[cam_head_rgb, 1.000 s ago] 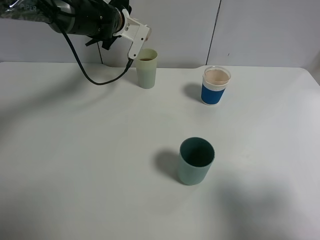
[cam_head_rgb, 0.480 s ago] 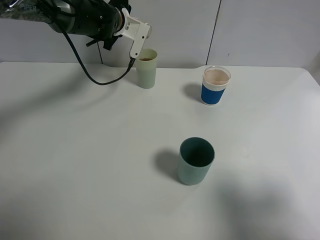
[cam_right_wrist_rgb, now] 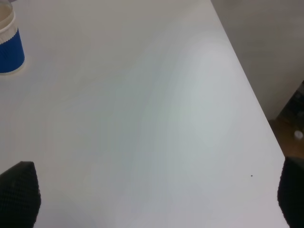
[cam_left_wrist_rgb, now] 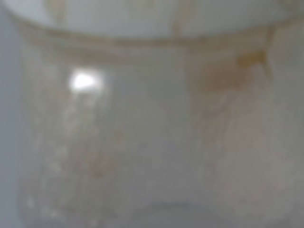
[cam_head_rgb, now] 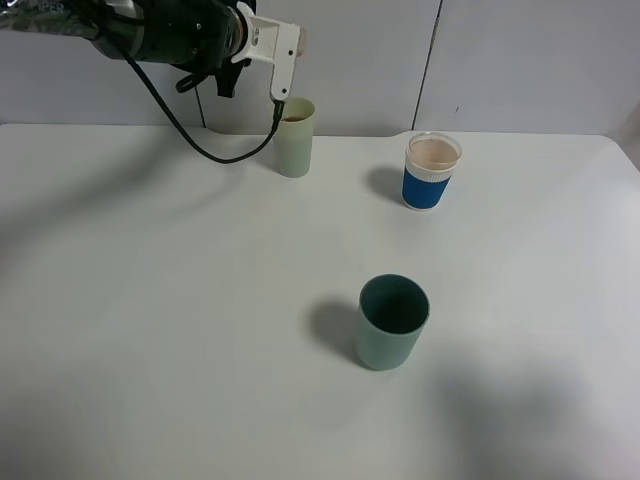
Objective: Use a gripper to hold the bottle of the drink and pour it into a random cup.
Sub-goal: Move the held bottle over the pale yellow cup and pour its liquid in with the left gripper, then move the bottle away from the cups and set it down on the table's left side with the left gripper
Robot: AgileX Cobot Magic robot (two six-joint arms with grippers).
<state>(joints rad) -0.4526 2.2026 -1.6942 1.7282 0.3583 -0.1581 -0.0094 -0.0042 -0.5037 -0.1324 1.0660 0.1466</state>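
Now, left jaws grip the bottle [cam_left_wrist_rgb: 142, 133] over the white table [cam_head_rgb: 150, 300]; right jaws gape.

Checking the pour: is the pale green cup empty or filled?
Not empty: brown drink shows inside the pale green cup near its rim.

The bottle [cam_left_wrist_rgb: 152, 123] is only a blur of clear plastic with brown stains at my left wrist; from high, my left gripper [cam_head_rgb: 283, 60] hides nearly all of it. Of my right gripper [cam_right_wrist_rgb: 155, 192] only the dark tips of the jaws show, cut by the edge, as is the blue-sleeved cup [cam_right_wrist_rgb: 7, 50].
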